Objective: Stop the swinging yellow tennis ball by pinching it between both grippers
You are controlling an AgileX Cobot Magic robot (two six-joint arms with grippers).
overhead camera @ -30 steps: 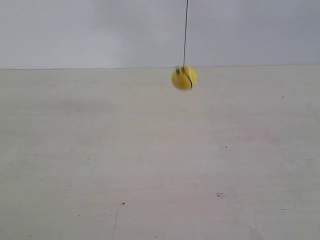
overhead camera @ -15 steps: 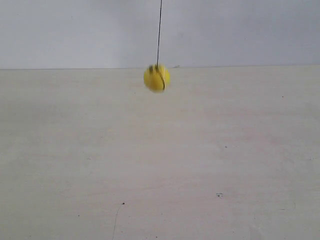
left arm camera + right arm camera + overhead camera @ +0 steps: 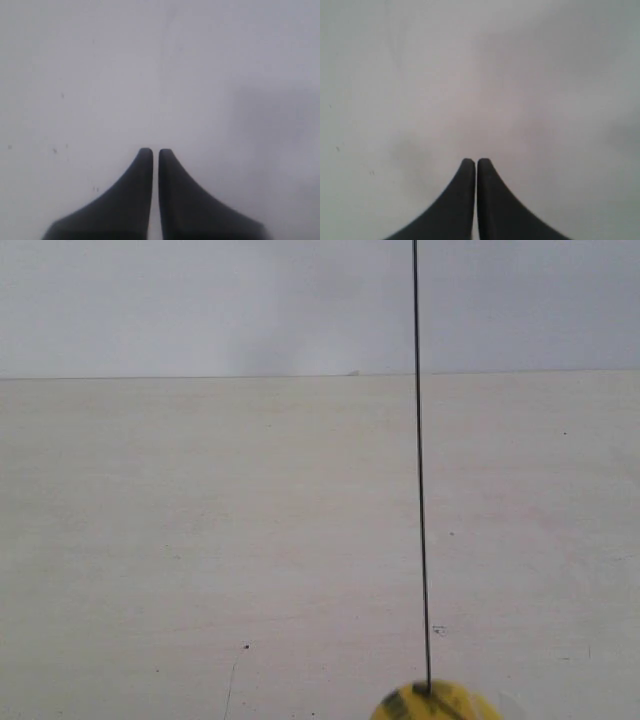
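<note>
The left tool (image 3: 151,154) is seen with its two black tapered fingers (image 3: 132,192) drawn together; only a thin slit is left between the tips, and nothing is held. The right tool (image 3: 470,164) is likewise closed, its fingers pressed nearly flush, the tips level, nothing gripped between them.

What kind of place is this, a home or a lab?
Probably a robot test bench rather than a home: a plain pale tabletop against a blank wall, a yellow tennis ball hung on a thin black string, and the left pincer and right pincer, both shut.
</note>
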